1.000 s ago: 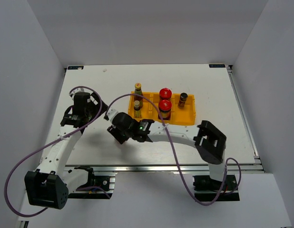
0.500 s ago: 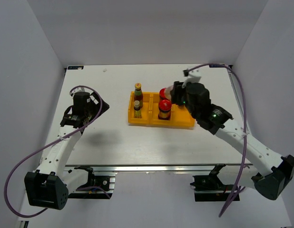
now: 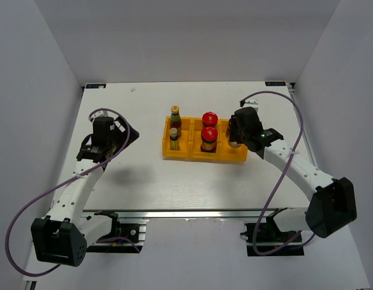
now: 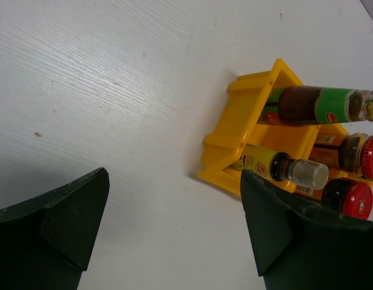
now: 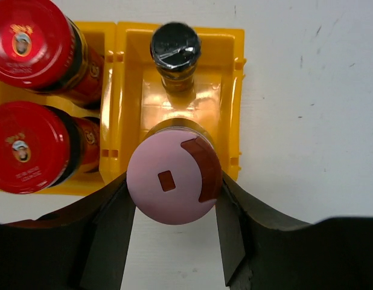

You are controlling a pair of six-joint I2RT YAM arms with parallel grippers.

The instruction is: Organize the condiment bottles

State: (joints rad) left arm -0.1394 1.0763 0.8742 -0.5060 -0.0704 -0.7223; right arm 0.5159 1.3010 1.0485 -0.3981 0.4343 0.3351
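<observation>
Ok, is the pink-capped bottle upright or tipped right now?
Upright: the right wrist view looks straight down on the pink-capped bottle, held by the right gripper over the yellow tray. Whether its base is seated, cannot tell.

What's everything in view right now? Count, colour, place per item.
tray: 1, yellow, three compartments, mid-table
slim bottles: 2, brownish with pale caps, left compartment
red-capped bottles: 2, dark, middle compartment
black-capped bottle: 1, dark, right compartment, far end
pink-capped bottle: 1, right compartment, front end
table: 1, white
left hand: 1, black, open over bare table left of the tray
right hand: 1, black, closed on the pink-capped bottle
</observation>
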